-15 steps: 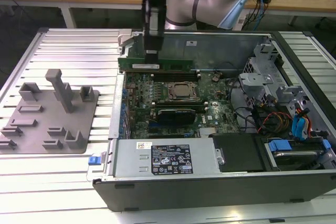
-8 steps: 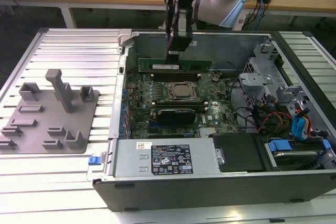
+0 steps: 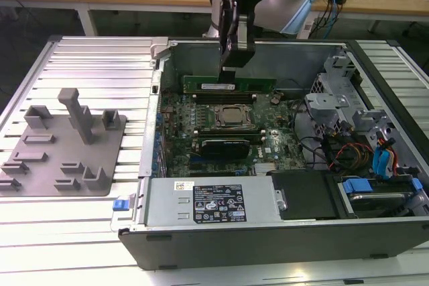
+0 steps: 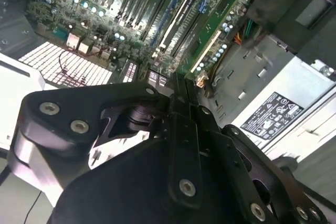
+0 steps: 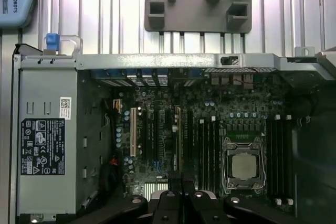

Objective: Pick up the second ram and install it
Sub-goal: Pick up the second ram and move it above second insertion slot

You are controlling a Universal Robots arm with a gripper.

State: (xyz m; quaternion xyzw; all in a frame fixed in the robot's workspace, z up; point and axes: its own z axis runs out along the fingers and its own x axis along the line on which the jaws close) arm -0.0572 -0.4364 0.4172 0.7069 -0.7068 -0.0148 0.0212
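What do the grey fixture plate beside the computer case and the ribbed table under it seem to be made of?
The fixture plate looks like matte grey plastic, perhaps printed: dull, even colour and blocky posts. The table looks like bare aluminium: silvery ribbed slats with bright glare.

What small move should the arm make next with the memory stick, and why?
Likely lining it up with its slot and lowering it. In the exterior view the end effector sits directly over the green memory stick, which is held on edge just beyond the processor socket. It is still above the slots, not seated, so lower it gently.
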